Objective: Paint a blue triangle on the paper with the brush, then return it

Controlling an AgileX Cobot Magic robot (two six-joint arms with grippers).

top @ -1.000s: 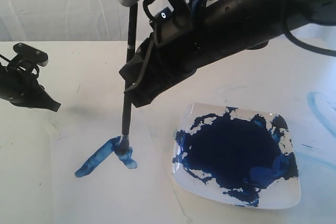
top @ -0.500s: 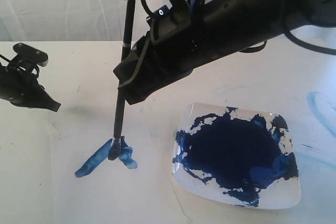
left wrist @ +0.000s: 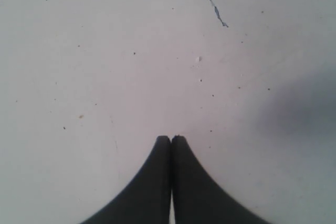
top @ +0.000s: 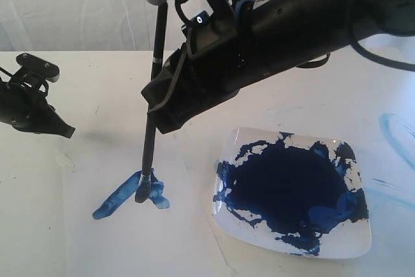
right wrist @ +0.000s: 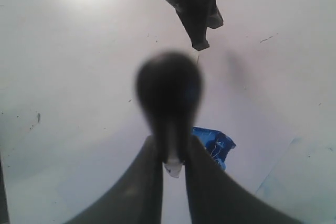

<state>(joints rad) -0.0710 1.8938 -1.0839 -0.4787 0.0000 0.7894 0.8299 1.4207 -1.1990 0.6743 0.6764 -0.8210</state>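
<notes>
The right pincer reaches in from the right and is clamped on the black handle of the brush, which stands nearly upright with a slight lean. The bristle tip hovers just above the unfinished blue triangle, a rough patch of blue strokes on the paper, just left of the plate that holds a dark blue paint pool. In the right wrist view the handle sits between the two fingers. The left pincer hovers at the left edge of the scene over the bare tabletop. Its jaws are pressed together on nothing, and it is well apart from the painted strokes.
</notes>
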